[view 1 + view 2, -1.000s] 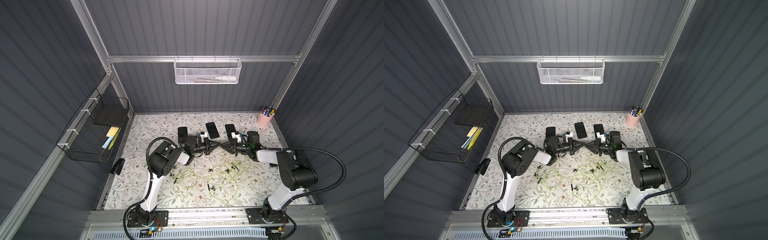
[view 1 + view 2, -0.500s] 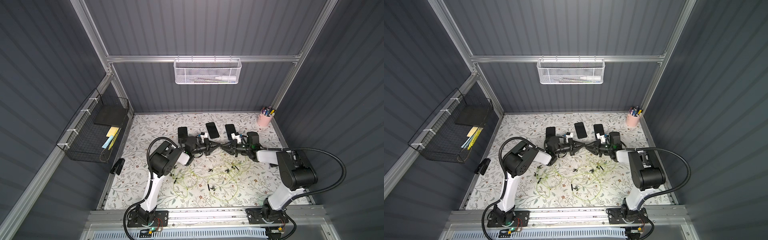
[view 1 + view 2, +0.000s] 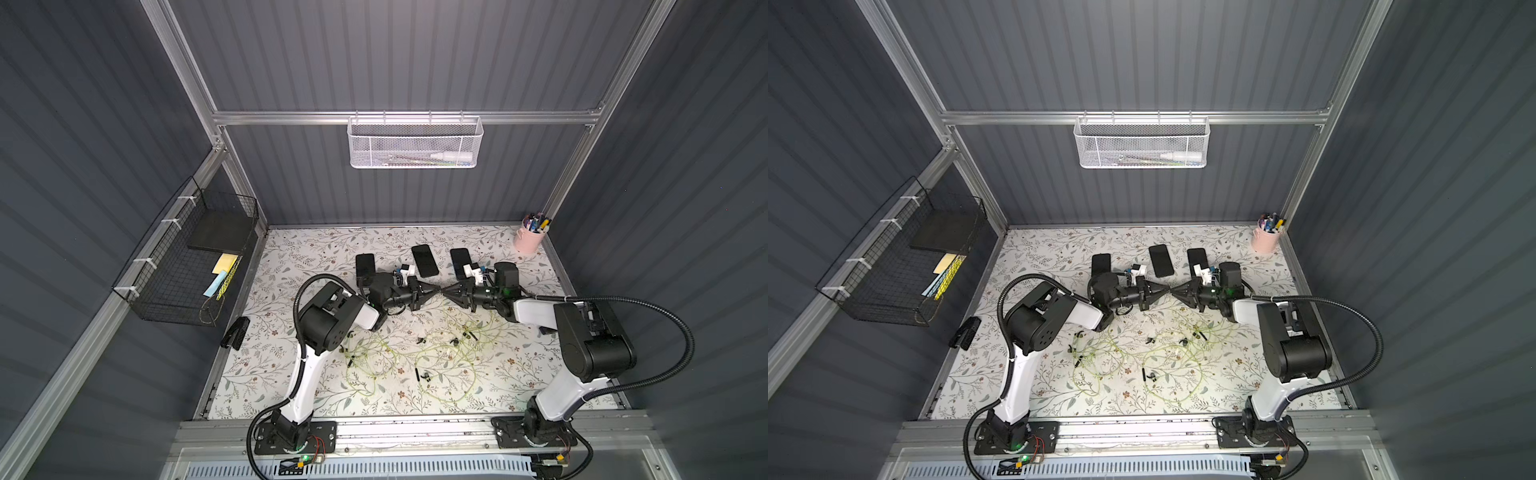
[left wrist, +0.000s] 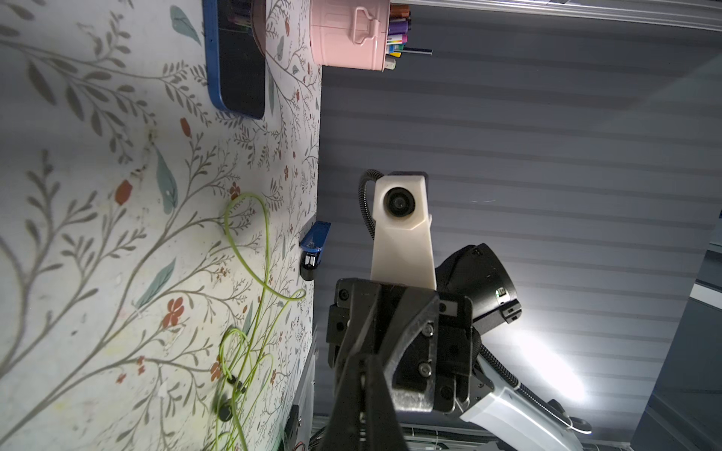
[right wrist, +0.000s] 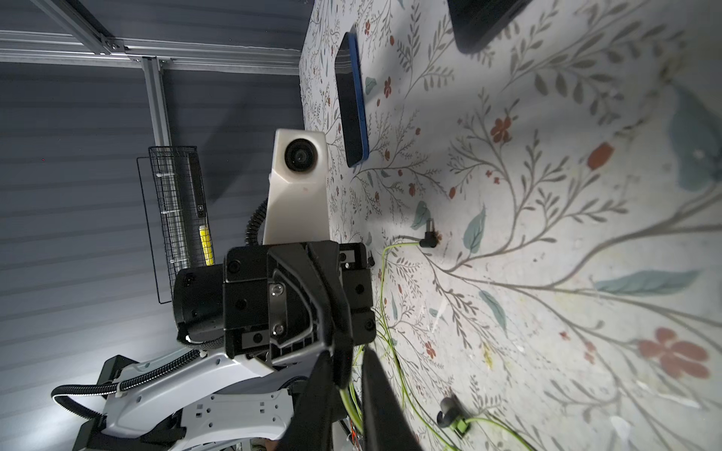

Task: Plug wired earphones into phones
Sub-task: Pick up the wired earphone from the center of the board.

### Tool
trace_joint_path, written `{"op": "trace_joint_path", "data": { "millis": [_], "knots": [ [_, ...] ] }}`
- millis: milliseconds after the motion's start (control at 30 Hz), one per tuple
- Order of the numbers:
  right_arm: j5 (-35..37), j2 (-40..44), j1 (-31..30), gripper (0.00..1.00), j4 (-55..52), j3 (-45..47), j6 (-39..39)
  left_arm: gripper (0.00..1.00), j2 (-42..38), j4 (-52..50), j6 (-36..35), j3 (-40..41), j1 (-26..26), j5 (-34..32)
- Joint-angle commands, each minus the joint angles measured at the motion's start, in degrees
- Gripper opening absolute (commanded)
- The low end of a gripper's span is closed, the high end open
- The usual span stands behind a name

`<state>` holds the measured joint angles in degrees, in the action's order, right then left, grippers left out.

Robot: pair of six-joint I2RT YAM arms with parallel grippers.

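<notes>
Three black phones lie in a row at the back of the table in both top views: left [image 3: 365, 264], middle [image 3: 424, 260], right [image 3: 460, 262]. The right wrist view shows a blue rim on one phone [image 5: 351, 97]. Pale green earphone cords [image 3: 415, 357] [image 3: 1142, 357] sprawl over the table's middle, and a black plug [image 5: 428, 238] lies flat on the table. My left gripper [image 3: 436, 289] and right gripper [image 3: 447, 289] meet tip to tip above the table. The left gripper [image 4: 362, 375] is shut. The right gripper [image 5: 347, 375] is slightly open and holds nothing.
A pink cup of pens [image 3: 528, 241] stands at the back right corner. A black wire basket [image 3: 187, 270] hangs on the left wall and a white mesh basket [image 3: 413, 143] on the back wall. A black object [image 3: 235, 334] lies at the table's left edge.
Both grippers have stayed tip to tip over the table's middle. No clear movement shows.
</notes>
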<state>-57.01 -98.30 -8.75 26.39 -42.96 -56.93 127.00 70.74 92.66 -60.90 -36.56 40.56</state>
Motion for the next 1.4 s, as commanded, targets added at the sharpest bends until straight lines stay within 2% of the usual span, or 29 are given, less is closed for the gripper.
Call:
{"op": "trace_joint_path", "data": {
  "millis": [0, 467, 667, 967, 1200, 1333, 1367],
  "knots": [
    [0.0, 0.8, 0.2, 0.17, 0.3, -1.3, 0.1, 0.0, 0.5, 1.6, 0.1, -0.6, 0.0, 1.0],
    [0.0, 0.1, 0.2, 0.17, 1.8, -1.7, -0.4, 0.0, 0.6, 1.6, 0.1, -0.6, -0.3, 1.4],
    [-0.2, 0.3, 0.2, 0.11, 1.7, -1.6, -0.3, 0.0, 0.9, 1.9, 0.3, -0.9, -0.4, 1.1],
    [-0.1, -0.2, 0.2, 0.14, 2.1, -1.9, -0.4, 0.0, 1.1, 2.2, 0.4, -0.8, -0.8, 1.1],
    [0.1, -0.2, 0.3, 0.06, 1.5, -2.2, -0.1, 0.0, 1.3, 2.4, 0.6, -1.2, -1.1, 1.0],
    [0.1, -0.2, 0.3, 0.04, 1.1, -2.4, 0.2, 0.0, 1.1, 1.7, 0.3, -1.1, -1.1, 0.7],
    [0.2, -0.1, 0.4, 0.04, 0.8, -2.4, 0.4, 0.05, 1.0, 1.0, -0.2, -1.0, -1.1, 0.5]
  ]
}}
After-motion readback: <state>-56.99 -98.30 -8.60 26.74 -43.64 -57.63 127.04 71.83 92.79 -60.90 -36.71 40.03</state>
